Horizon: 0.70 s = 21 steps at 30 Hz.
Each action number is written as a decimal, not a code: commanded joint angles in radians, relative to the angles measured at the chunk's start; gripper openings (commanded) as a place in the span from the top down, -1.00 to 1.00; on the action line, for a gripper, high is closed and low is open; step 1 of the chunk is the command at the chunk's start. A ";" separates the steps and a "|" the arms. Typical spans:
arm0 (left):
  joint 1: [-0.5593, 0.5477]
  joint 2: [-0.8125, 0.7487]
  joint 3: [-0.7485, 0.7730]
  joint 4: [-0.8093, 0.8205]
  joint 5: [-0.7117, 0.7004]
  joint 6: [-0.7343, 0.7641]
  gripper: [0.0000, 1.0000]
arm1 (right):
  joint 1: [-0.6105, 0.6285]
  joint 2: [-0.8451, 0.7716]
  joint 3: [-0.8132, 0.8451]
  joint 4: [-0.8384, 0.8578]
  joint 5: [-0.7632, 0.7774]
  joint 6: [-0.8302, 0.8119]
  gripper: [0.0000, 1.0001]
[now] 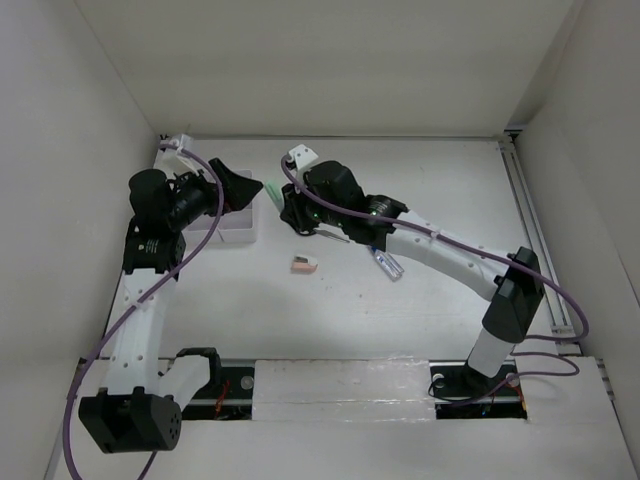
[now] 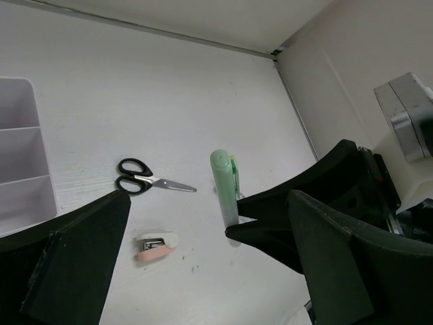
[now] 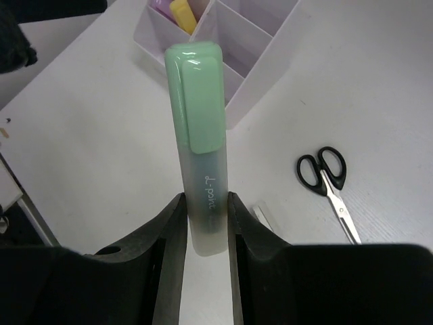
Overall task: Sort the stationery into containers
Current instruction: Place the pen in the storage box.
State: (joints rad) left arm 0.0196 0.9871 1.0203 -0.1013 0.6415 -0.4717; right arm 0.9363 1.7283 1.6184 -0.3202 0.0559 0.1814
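Right fingers are clamped on the lower barrel of the green highlighter, whose cap end points toward the tray. Seen from above, the cap sits just right of the tray's right wall. Left fingers are spread wide apart and grip nothing; they hang above the far right part of the tray. Yellow highlighter and purple highlighter share one tray compartment. Scissors lie closed on the worktop, right of the tray and partly under the right arm. Stapler lies on the near side of the scissors, apart from them. Tube lies right of the stapler, beside the right arm.
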 commanded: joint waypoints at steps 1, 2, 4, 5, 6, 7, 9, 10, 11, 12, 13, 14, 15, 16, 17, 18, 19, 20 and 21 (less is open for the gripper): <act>0.002 -0.021 -0.019 0.063 0.066 -0.002 -1.00 | 0.002 -0.041 0.044 0.061 0.041 0.058 1.00; 0.002 -0.021 -0.019 0.072 0.066 -0.002 -0.97 | 0.013 -0.041 0.055 0.061 0.027 0.058 1.00; 0.002 -0.012 -0.019 0.072 0.080 -0.002 -0.97 | 0.022 -0.010 0.095 0.061 0.027 0.058 1.00; 0.002 -0.011 -0.019 0.072 0.080 -0.002 -0.93 | 0.038 -0.001 0.109 0.061 0.027 0.058 1.00; 0.002 -0.011 -0.019 0.072 0.080 -0.002 -0.93 | 0.050 -0.001 0.138 0.061 0.027 0.058 1.00; 0.002 -0.001 -0.019 0.072 0.080 -0.002 -0.91 | 0.050 0.016 0.150 0.050 0.036 0.058 1.00; 0.002 0.010 -0.019 0.063 0.080 -0.002 -0.87 | 0.068 0.030 0.169 0.050 0.036 0.058 1.00; 0.002 0.010 -0.019 0.063 0.080 -0.002 -0.87 | 0.068 0.039 0.178 0.050 0.024 0.058 1.00; 0.002 0.010 -0.008 0.052 0.080 -0.002 -0.85 | 0.078 0.048 0.189 0.059 0.024 0.058 1.00; 0.002 0.021 -0.008 0.052 0.069 -0.002 -0.85 | 0.088 0.048 0.189 0.059 0.024 0.058 1.00; 0.002 0.021 -0.008 0.052 0.069 -0.002 -0.85 | 0.088 0.059 0.205 0.059 0.024 0.058 1.00; 0.002 0.021 -0.008 0.052 0.069 -0.002 -0.85 | 0.099 0.069 0.219 0.059 0.024 0.058 1.00; 0.002 0.021 -0.008 0.052 0.060 -0.002 -0.85 | 0.099 0.070 0.219 0.050 0.024 0.058 1.00; 0.002 0.021 0.001 0.052 0.060 -0.002 -0.85 | 0.110 0.079 0.228 0.050 0.024 0.058 1.00; 0.002 0.021 0.001 0.052 0.060 -0.002 -0.77 | 0.110 0.079 0.229 0.050 0.015 0.058 1.00; 0.002 0.021 0.001 0.052 0.050 -0.002 -0.71 | 0.110 0.079 0.229 0.061 0.015 0.058 1.00; 0.002 0.021 0.001 0.052 0.050 -0.002 -0.64 | 0.119 0.079 0.229 0.061 0.015 0.058 1.00; 0.002 0.021 0.001 0.052 0.050 -0.002 -0.49 | 0.119 0.079 0.229 0.072 0.015 0.058 1.00; 0.002 0.021 0.001 0.052 0.050 -0.002 -0.05 | 0.119 0.088 0.229 0.072 0.015 0.058 1.00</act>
State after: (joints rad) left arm 0.0196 1.0164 1.0039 -0.0872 0.6853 -0.4847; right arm 1.0466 1.8168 1.7992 -0.3061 0.0734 0.2321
